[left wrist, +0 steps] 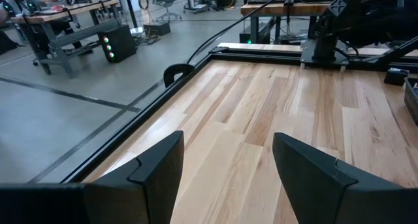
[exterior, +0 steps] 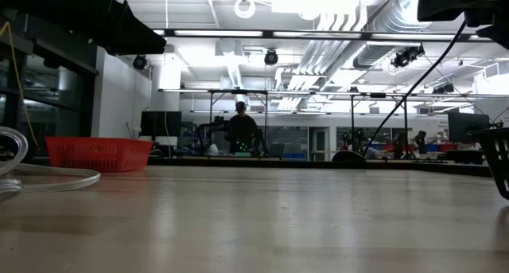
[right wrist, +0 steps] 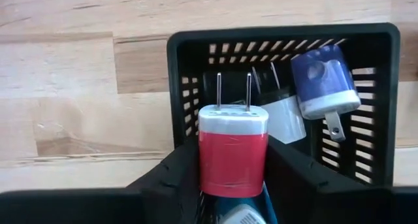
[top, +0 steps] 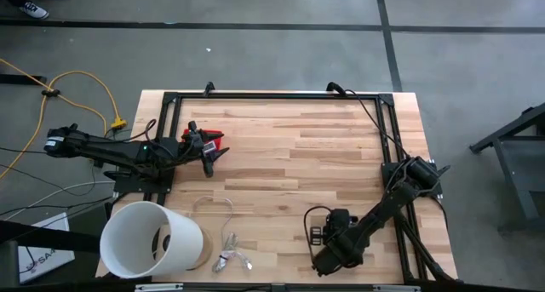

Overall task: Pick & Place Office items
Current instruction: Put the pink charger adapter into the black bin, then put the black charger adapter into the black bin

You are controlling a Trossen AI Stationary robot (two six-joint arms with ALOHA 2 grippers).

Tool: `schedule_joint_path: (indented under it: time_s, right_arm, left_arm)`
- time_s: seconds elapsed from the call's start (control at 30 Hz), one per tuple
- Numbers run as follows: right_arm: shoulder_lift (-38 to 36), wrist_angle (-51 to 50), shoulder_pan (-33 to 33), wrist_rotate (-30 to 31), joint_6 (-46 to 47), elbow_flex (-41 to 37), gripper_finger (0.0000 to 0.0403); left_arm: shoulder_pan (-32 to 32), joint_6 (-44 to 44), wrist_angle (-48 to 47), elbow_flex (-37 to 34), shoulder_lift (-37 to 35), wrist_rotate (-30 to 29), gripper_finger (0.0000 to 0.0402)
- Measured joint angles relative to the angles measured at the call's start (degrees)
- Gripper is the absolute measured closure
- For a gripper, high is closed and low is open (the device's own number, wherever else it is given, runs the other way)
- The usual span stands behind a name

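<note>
Logged a wooden table point(top: 324, 156) edged by a black frame point(top: 281, 95), with both dark arms reaching in from the sides. Found a big white tub point(top: 140, 237) lying on its side at the near left corner, mouth away from the table's middle. Placed the left gripper point(left wrist: 225, 145) near the far left of the table, above a red mesh basket point(exterior: 99, 152), fingers point(left wrist: 157, 168) spread wide and holding nothing. Placed the right gripper point(right wrist: 233, 155) near the front edge on the right half, directly above a black slotted basket point(right wrist: 186, 44). Noted its fingers point(right wrist: 173, 175) partway closed, pressed against both sides of a red plug adapter point(right wrist: 233, 152) and gripping it, white cap and two metal prongs pointing away from the wrist, body sitting over the basket's inside. Counted more office items inside the same basket: a blue adapter point(right wrist: 323, 80) tilted against the far corner, a white adapter point(right wrist: 287, 119) touching it, a black piece point(right wrist: 209, 87) behind the prongs, and a teal one point(right wrist: 258, 208) mostly hidden under the red one. Could not tell the exact number beneath. Spotted a pale wire loop point(top: 213, 205) between tub and right arm, with a silvery clump point(top: 232, 260) nearer the front edge. Observed, in the low view, a person point(exterior: 241, 130) far off in the room behind the table.
</note>
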Motion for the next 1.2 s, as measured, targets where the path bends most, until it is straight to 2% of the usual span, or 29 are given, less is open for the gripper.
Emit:
schedule_joint_path:
  time_s: [0.23, 0.37, 0.8, 1.0, 1.2]
  right_arm:
    - [0.00, -0.04, 0.00, -0.02, 0.00, 0.01, 0.0225]
    - [0.00, -0.04, 0.00, -0.06, 0.00, 0.01, 0.0213]
    - [-1.63, -1.30, 0.04, 0.98, 0.55, 0.04, 0.0215]
    - [-5.74, -4.98, 0.04, 4.04, 0.70, 0.09, 0.0215]
    - [-7.83, -10.58, 0.70, 2.82, 1.98, 0.09, 0.0215]
  left_arm:
    - [0.00, 0.00, -0.01, 0.01, 0.00, -0.02, 0.0175]
    - [0.01, -0.02, -0.01, 0.01, 0.00, 0.00, 0.0175]
    - [0.02, 0.00, 0.01, 0.00, 0.00, -0.02, 0.0175]
    - [0.01, 0.00, -0.01, 0.01, 0.00, -0.01, 0.0175]
    - [0.00, -0.02, -0.01, 0.01, 0.00, -0.02, 0.0175]
